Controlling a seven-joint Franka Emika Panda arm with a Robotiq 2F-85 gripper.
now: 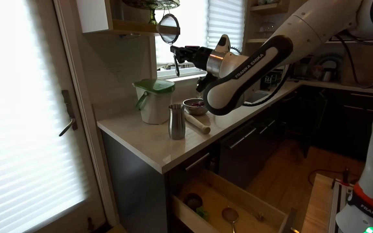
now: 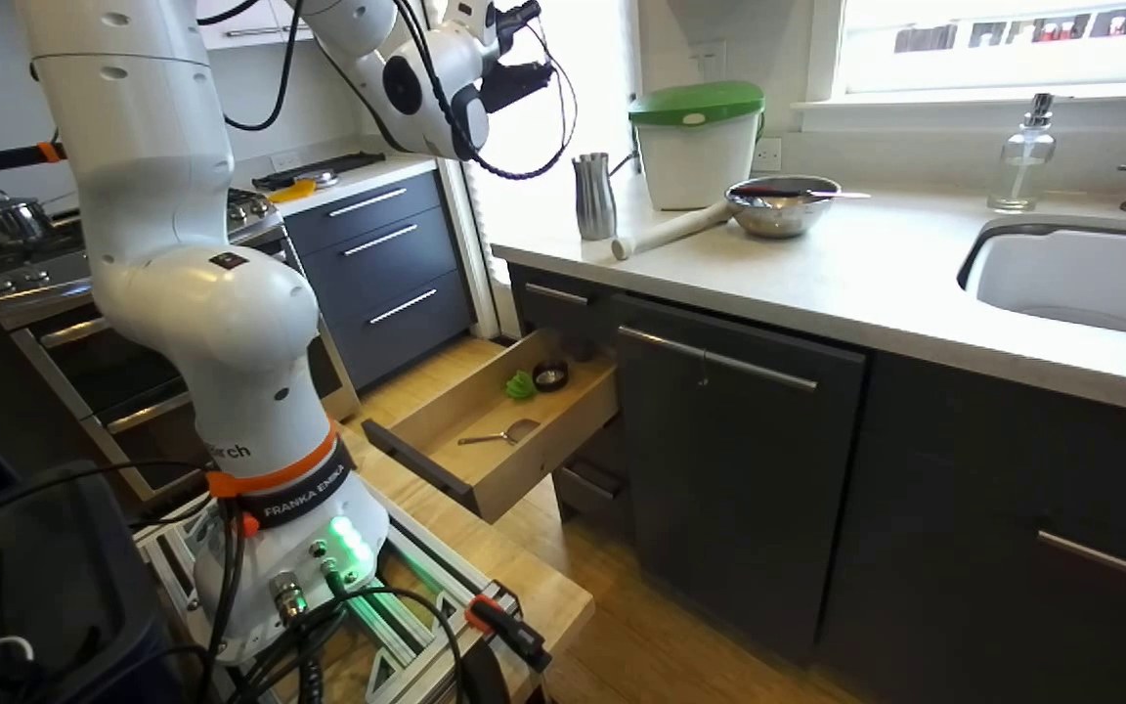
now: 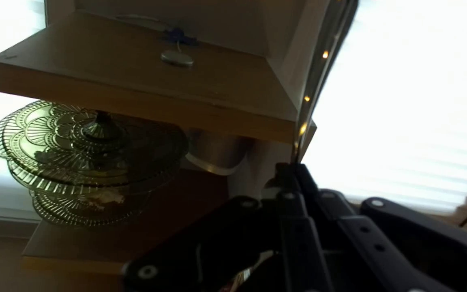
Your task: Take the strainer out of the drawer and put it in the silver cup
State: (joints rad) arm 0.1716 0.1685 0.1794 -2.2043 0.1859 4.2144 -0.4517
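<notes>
One of two stages, removal, is reading as complete; placement is remaining. In an exterior view, the silver cup (image 1: 176, 123) is serving as clock hub, with items running left to right.

A white container (image 1: 154, 106) with a green lid is standing on the desk (image 1: 141, 136) at 10 o'clock. The strainer (image 1: 168, 28) is hanging in the air at 12 o'clock, well apart from the cup, its mesh uppermost and its handle end pointing to 6 o'clock. The gripper (image 1: 176, 54) is pinching the handle just below the mesh; in the wrist view its jaws are pressing close on a thin metal edge. The cup is standing upright; no strainer is resting on its mouth, so placement is pending. A steel bowl (image 1: 196, 111) is sitting at 2 o'clock and a wooden rod (image 1: 197, 124) is lying at 3 o'clock. The drawer (image 1: 244, 200) is standing open at 5 o'clock, below desk level. NOTE: a second strainer (image 1: 230, 214) is lying inside it; the held one is presumably serving as the task item.

Remaining operations are probably comprising: aligning the strainer over the cup, keeping the mesh upward, lowering the handle into the cup, releasing. The mesh is appearing wider than the mouth, so it is likely going to be staying above the rim.
</notes>
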